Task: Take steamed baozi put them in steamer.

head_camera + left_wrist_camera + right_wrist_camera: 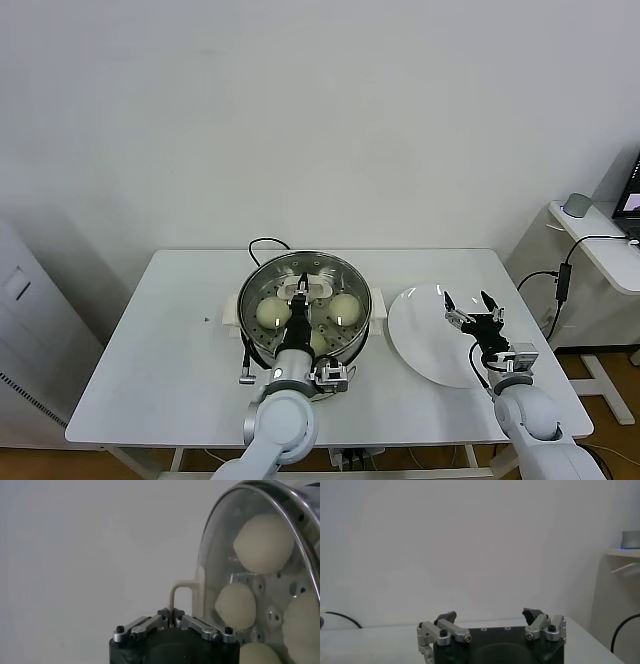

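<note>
Four baozi inside the steamer (357, 281); in the head view only three clear: one toward the left edge of the bench (273, 311), one toward the right edge (344, 307), one toward the near edge (318, 342). Seen through glass in the left wrist view, all four: (262, 542), (235, 605), (305, 625), (257, 655). Sits mid-bench, toward the far edge, on a white base (231, 312) with side handles. Covered by a glass lid (322, 268) with a metal rim; whether fully seated cannot be told.

Left hand (300, 296) over the middle of the steamer, pressed together and pinching the lid's pale loop handle (182, 587) at one leg; fingers (197, 623) meeting at its foot.

Just beside the steamer, toward the right edge, a white plate (420, 335), bare. Right hand (467, 298) above the plate's right part, spread wide, holding nothing; same spread in its own wrist view (490, 615).

Black cable (262, 243) behind the steamer at the far edge. White bench (160, 340).
</note>
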Controlling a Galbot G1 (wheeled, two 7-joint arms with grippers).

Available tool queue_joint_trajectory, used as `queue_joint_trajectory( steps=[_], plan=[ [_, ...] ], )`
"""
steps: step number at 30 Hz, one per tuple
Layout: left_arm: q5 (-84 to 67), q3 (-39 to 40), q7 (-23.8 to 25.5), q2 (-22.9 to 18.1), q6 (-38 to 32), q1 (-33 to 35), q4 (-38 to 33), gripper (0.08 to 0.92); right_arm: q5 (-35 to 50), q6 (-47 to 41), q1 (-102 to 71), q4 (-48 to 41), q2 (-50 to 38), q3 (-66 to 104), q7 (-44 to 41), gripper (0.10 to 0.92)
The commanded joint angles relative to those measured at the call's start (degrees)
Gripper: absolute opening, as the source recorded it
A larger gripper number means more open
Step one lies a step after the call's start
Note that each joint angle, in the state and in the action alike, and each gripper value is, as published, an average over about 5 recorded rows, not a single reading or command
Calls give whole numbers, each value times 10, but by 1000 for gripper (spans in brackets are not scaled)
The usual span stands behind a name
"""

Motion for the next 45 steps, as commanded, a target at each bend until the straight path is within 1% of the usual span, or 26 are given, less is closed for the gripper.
queue_joint_trajectory(
  steps=[1,4,7,9,12,13,16,18,20,23,25,27,29,31,34,36,39,45],
  plan=[
    [-12,-1,-7,4,3,1,3,102,0,0,-1,2,1,1,0,823],
    [-26,-2,-12,13,2,7,-9,129,0,0,-3,2,1,3,-1,823],
    [-51,-5,-16,27,-3,19,-38,193,-1,1,-4,1,2,4,-1,823],
    [-77,-9,-16,40,-12,29,-66,254,-1,1,-4,1,2,5,-2,823],
    [-158,-15,-6,66,-33,44,-115,349,-1,1,-4,0,2,6,-2,823],
    [-202,-18,0,76,-41,48,-134,366,-1,1,-4,0,1,6,-3,823],
    [-353,-34,27,108,-70,50,-180,453,0,1,-3,-1,1,6,-3,823],
    [-475,-53,43,128,-92,44,-200,522,0,1,-2,-1,1,6,-2,823],
    [-615,-81,45,144,-103,34,-213,583,0,1,-2,-1,1,6,-2,823],
    [-830,-134,20,164,-127,23,-225,669,0,2,-1,-1,2,7,-7,823],
    [-968,-177,-6,175,-139,23,-230,721,0,2,-1,-1,5,8,-11,823],
    [-1084,-226,-37,177,-140,30,-232,775,3,-2,0,1,7,9,-12,823],
    [-1175,-281,-67,171,-136,41,-227,807,7,-6,0,4,6,11,-12,823],
    [-1247,-332,-94,168,-128,52,-214,818,8,-7,0,7,2,13,-13,823],
    [-1303,-395,-114,175,-119,67,-187,822,5,0,-2,9,-8,15,-15,823],
    [-1313,-425,-115,184,-118,78,-165,823,3,1,-5,12,-14,16,-14,823],
    [-1310,-448,-104,203,-123,95,-126,823,4,-1,-13,16,-18,18,-16,823],
    [-1279,-447,-76,236,-145,116,-60,823,12,-15,-23,20,-14,29,-33,823]
  ],
)
